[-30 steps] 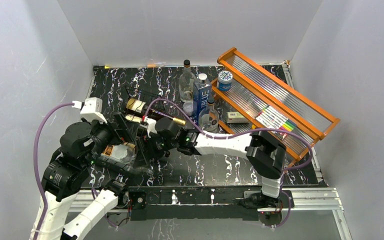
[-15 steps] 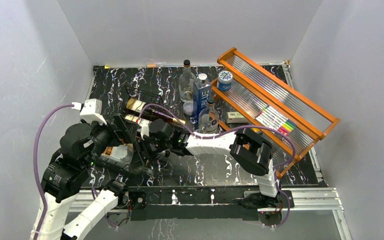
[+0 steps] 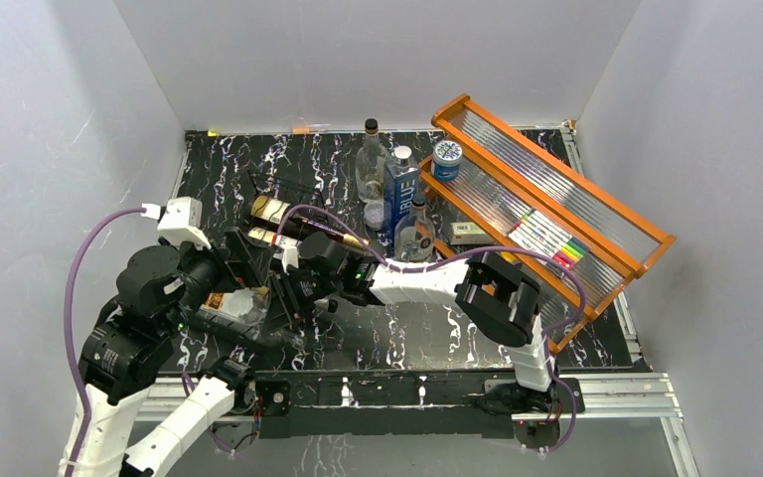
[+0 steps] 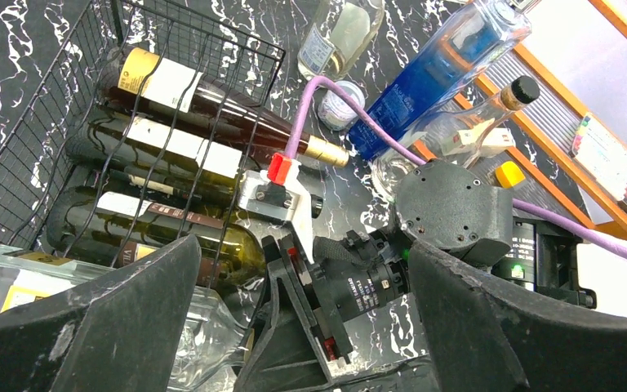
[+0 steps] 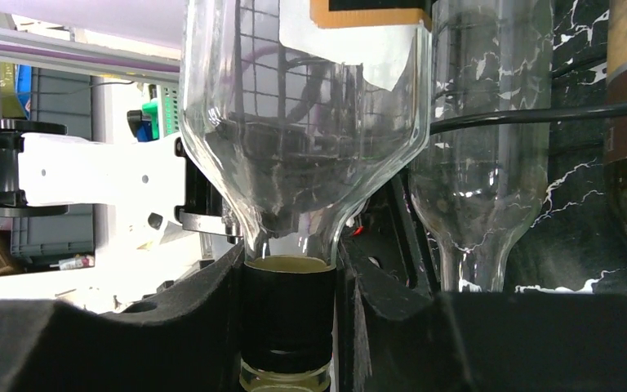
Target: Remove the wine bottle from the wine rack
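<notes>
Black marble-patterned tabletop [image 3: 437, 343], boxed in by white walls: the right gripper [image 5: 286, 327] is clamped on the dark-banded neck of a clear glass wine bottle [image 5: 302, 122], one padded finger [image 5: 171, 335] pressed to each side of the band. The wine bottle lies on its side at the near end of the wine rack [image 4: 41, 139], a low black wire frame left of the table's centre, with its neck pointing toward the right arm.

Just beside it in the rack lies another clear glass bottle [image 4: 171, 241]. Beyond that are a dark bottle with a white label [image 4: 171, 147] and an amber bottle with a cream label and gold cap [image 4: 212, 102], all on their sides.

The left gripper [image 4: 302, 249] hangs over the near end of the rack with its jaws spread wide and nothing between them, looking down on the right arm's wrist.

Farther back stand a tall clear bottle [image 3: 370, 159], a blue bottle [image 3: 400, 184] and a small stoppered bottle [image 3: 415, 231]. An orange wood-framed shelf [image 3: 596, 253] slants along the right side, carrying a blue-lidded tin [image 3: 447, 157] and a pack of coloured markers [image 3: 546, 237].
</notes>
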